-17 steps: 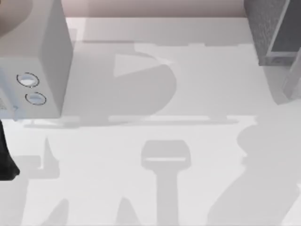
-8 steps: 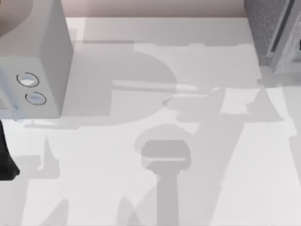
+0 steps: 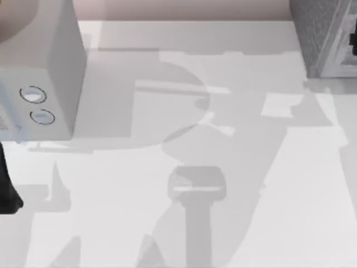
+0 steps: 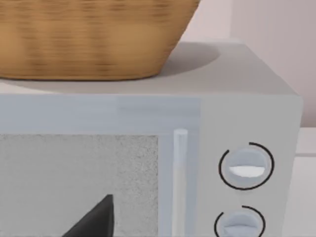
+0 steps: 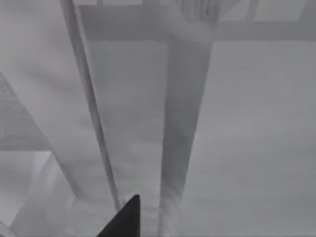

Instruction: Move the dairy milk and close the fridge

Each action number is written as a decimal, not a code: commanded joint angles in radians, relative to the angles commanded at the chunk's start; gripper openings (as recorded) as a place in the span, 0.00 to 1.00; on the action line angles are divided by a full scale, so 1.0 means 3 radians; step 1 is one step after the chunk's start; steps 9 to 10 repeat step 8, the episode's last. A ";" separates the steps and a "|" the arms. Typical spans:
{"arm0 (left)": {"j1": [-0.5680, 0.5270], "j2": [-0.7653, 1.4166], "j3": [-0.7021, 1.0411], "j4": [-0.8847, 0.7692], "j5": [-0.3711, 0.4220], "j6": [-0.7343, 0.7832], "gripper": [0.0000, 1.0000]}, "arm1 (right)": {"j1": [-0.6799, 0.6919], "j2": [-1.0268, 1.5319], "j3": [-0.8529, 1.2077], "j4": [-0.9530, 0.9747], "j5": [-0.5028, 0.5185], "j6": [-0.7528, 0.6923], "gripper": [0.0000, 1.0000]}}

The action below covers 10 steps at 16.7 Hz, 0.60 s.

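Fridge (image 3: 323, 33) door has swung nearly shut since earlier; fridge sits at table's far right corner. Closing step; next, press flush. Milk unseen. Right gripper fingers: cannot tell.

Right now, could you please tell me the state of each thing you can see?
fridge: door near cabinet front; fully shut unclear.
microwave: door shut.
basket: upright on the microwave.
right gripper: close to the fridge door.
left gripper: idle, facing the microwave.
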 joint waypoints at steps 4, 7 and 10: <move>0.0000 0.0000 0.0000 0.0000 0.0000 0.0000 1.00 | 0.0000 0.0458 0.0678 -0.0097 0.0006 0.0004 1.00; 0.0000 0.0000 0.0000 0.0000 0.0000 0.0000 1.00 | 0.0002 0.0710 0.0952 -0.0178 0.0012 0.0005 1.00; 0.0000 0.0000 0.0000 0.0000 0.0000 0.0000 1.00 | 0.0003 0.0731 0.0973 -0.0189 0.0012 0.0005 1.00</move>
